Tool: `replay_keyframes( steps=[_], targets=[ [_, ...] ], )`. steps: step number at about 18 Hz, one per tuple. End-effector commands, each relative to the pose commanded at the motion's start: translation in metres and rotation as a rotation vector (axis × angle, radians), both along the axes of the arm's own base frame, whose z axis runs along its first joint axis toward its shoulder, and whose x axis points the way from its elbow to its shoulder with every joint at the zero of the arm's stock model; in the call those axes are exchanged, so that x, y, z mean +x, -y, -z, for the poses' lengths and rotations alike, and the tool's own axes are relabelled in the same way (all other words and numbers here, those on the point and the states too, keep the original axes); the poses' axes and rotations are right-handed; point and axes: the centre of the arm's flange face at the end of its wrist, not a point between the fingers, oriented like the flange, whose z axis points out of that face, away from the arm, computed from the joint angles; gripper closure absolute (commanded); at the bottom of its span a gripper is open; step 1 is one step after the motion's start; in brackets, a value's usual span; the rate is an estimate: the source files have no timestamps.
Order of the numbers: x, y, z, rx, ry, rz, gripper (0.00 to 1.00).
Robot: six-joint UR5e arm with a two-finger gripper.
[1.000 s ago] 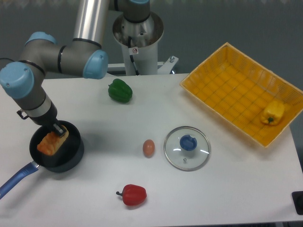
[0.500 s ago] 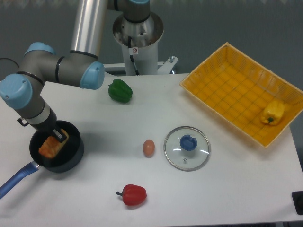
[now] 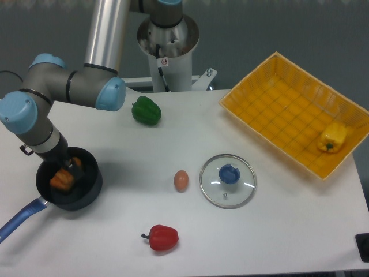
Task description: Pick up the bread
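Observation:
The bread (image 3: 61, 180), an orange-brown loaf, lies inside a black pot (image 3: 86, 190) with a blue handle at the table's left side. My gripper (image 3: 70, 167) reaches down into the pot, its dark fingers at the loaf's upper right end and covering part of it. Against the black pot the gap between the fingers does not show, so I cannot tell whether they grip the loaf.
A green pepper (image 3: 146, 111) sits behind the pot, a tan egg (image 3: 181, 180) and a glass lid (image 3: 228, 180) with a blue knob at the centre, and a red pepper (image 3: 161, 238) near the front. A yellow basket (image 3: 271, 124) at the right holds a yellow pepper (image 3: 332, 137).
The gripper has sunk lower and slightly left into the pot. The bread, which stuck up over the rim a second ago, now lies deeper inside and shows less.

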Motion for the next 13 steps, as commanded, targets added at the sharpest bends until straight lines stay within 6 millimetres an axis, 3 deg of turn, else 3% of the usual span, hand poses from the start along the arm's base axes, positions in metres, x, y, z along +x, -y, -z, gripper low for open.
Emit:
replay_keyframes(
  steps=[4, 7, 10, 13],
  targets=[
    [-0.008, 0.003, -0.025, 0.03, -0.04, -0.01, 0.01],
    [-0.027, 0.01, -0.047, 0.062, -0.056, -0.038, 0.0],
    [-0.059, 0.021, -0.066, 0.08, -0.077, -0.089, 0.0],
    [-0.106, 0.04, -0.082, 0.092, -0.087, -0.159, 0.0]
  ],
)
